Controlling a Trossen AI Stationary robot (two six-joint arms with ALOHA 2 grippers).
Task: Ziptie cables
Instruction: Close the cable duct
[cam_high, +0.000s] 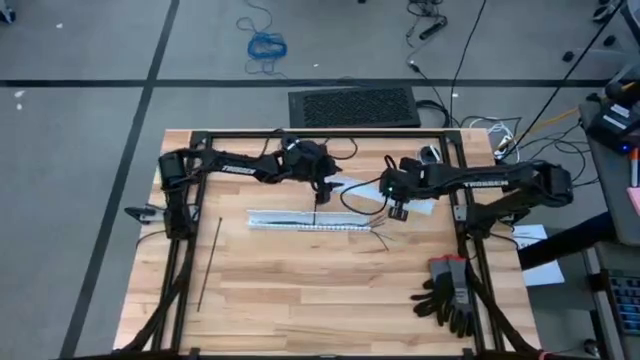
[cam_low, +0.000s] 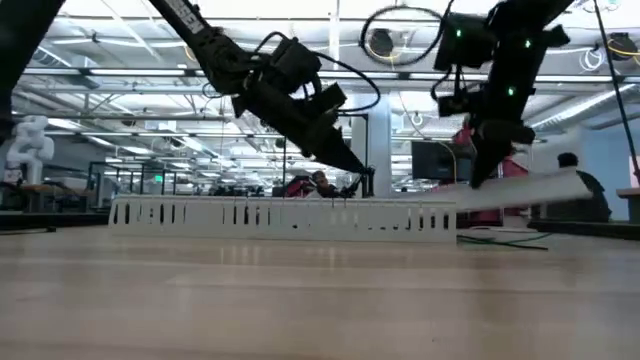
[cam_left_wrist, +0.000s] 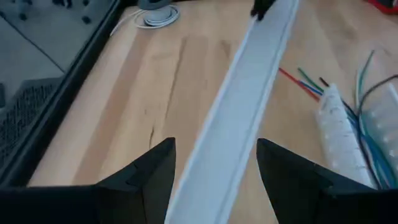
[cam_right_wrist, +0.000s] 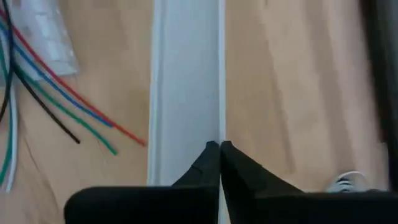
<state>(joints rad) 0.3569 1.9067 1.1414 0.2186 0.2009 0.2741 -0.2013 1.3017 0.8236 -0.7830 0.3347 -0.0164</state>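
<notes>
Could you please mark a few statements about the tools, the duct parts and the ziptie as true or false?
1. The right tool is shut on the white cover strip. True.
2. The left tool is shut. False: it is open, with one finger on each side of the white cover strip.
3. The ziptie lies on the table, apart from both tools. True.
4. The black gloves lie on the slotted duct. False: they lie near the table's right edge, away from the duct.
</notes>
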